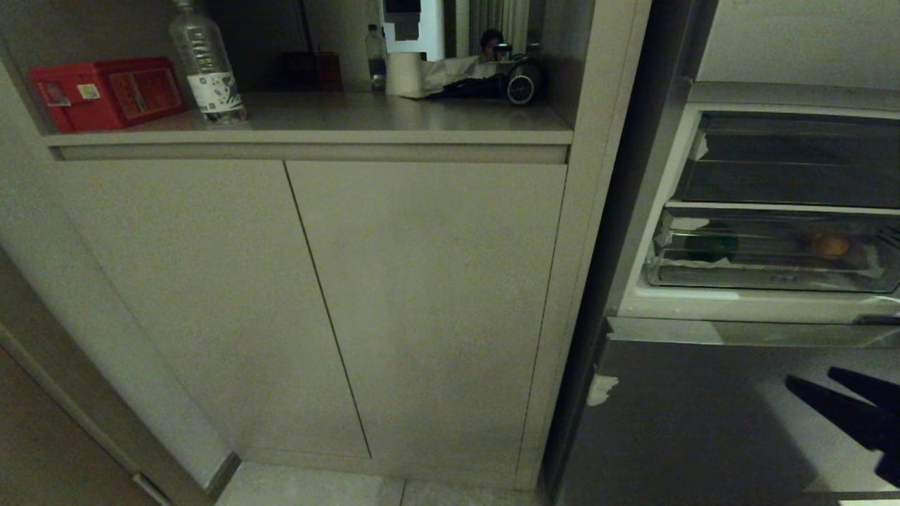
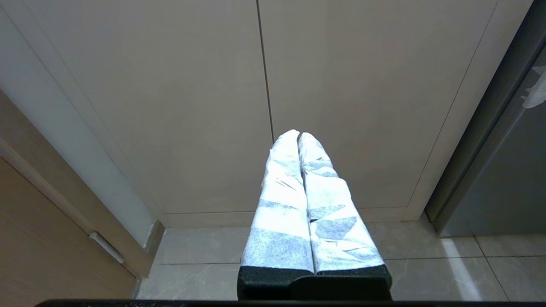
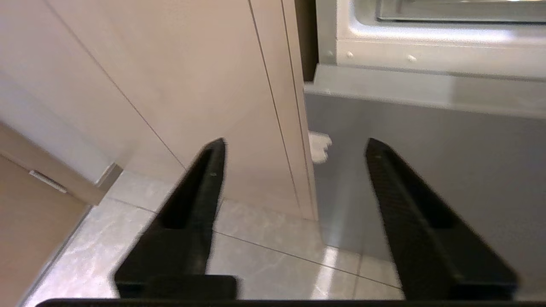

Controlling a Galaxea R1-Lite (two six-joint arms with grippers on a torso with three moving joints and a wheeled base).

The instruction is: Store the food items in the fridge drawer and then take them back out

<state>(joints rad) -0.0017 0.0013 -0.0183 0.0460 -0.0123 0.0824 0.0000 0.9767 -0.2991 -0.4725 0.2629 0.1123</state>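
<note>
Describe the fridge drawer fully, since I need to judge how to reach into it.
The fridge drawer is a wide, shallow tray of clear plastic, low in the open fridge compartment under a shelf. Whitish tape scraps cling to its left front corner. Through the wall show a round orange-brown fruit toward the right and a dark green item toward the left. No gripper touches it; how far it is pulled out cannot be told.

Head view: looks forward and down at cabinet doors [image 1: 422,302] and open fridge [image 1: 773,211].
Left wrist view: behind fingers [image 2: 294,179], facing the doors.
Right wrist view: behind fingers [image 3: 200,187], facing the cabinet-fridge seam.
Shared: doors, floor tiles [image 2: 204,256].
</note>
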